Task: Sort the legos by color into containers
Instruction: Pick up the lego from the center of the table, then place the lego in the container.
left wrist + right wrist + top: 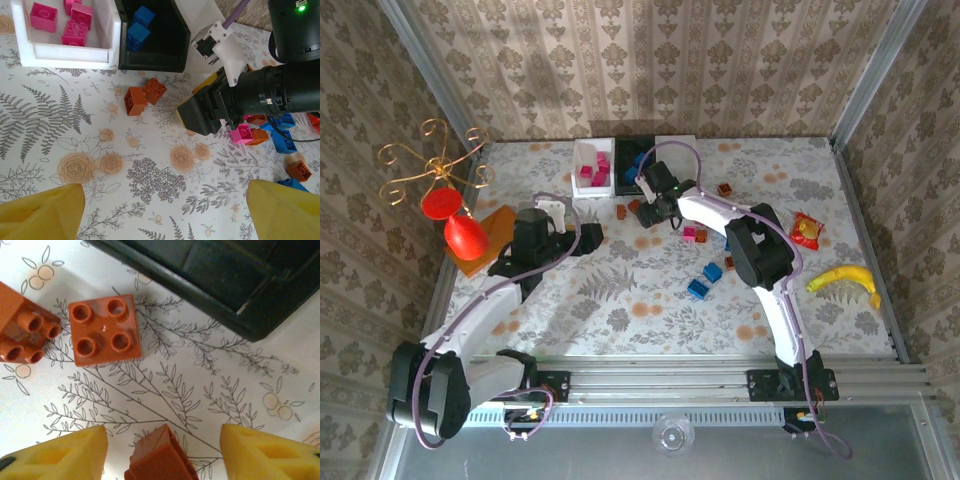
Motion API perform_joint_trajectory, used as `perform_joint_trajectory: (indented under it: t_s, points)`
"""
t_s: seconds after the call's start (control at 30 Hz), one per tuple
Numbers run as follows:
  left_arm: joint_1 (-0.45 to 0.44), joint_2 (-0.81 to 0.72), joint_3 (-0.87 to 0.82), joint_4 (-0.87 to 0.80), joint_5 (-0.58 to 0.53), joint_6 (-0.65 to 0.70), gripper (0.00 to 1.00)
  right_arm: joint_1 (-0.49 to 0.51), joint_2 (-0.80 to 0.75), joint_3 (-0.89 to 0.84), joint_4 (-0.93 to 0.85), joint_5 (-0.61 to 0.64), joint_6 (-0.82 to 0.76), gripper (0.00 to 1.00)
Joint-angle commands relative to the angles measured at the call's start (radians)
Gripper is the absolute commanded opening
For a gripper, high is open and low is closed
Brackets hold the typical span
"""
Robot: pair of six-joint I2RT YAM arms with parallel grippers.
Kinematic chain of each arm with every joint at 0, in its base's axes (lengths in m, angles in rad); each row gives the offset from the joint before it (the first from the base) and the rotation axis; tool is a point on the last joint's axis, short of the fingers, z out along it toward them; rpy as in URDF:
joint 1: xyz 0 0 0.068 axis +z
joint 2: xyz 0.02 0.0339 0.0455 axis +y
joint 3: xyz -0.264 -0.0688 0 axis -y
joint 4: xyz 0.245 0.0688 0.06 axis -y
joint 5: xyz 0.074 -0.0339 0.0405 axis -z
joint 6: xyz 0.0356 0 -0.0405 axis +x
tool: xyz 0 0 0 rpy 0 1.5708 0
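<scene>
One worktop (620,300): floral cloth with loose legos (698,289) scattered centre and right, so sorting looks partly done.
Left claw (162,200): spread wide and empty, above the cloth near the containers.
Right claw (162,435): low beside the black container, fingers apart, a brown lego (157,457) between them, touching neither pad as far as shows.
White container (65,54): several pink legos (42,16) inside.
Black container (150,61): two blue legos (137,35) inside.
Second white container (678,148): contents hidden.
Left to do: two brown legos (136,100) just beside the black container, plus pink, blue and brown ones further right; no brown seen binned.
</scene>
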Motion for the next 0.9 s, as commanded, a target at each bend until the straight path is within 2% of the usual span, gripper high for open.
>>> perform_joint_trajectory:
  t_s: [0.0,0.17,0.3,0.47,0.57,0.7,0.87]
  points:
    - [-0.002,-0.024,-0.017,-0.017,-0.017,0.019,0.85,-0.002,0.023,0.034,-0.08,-0.051,-0.049,0.55]
    - [0.0,-0.032,-0.02,-0.02,-0.017,0.02,0.85,0.001,0.001,0.018,-0.094,-0.064,-0.063,0.38]
    - [0.0,-0.032,-0.021,-0.007,-0.008,0.011,0.85,-0.002,-0.092,-0.056,-0.062,-0.111,-0.062,0.26]
    - [-0.008,-0.011,-0.019,0.034,0.011,-0.012,0.85,-0.055,-0.288,-0.235,0.15,-0.204,0.04,0.25]
    - [-0.022,0.006,-0.008,0.047,0.016,-0.015,0.85,-0.096,-0.329,-0.273,0.267,-0.16,0.123,0.25]
    - [-0.042,0.019,0.003,0.056,0.011,-0.016,0.85,-0.132,-0.283,-0.209,0.326,-0.051,0.19,0.25]
    - [-0.06,0.035,0.018,0.051,0.012,-0.013,0.85,-0.172,-0.152,-0.05,0.357,0.014,0.25,0.26]
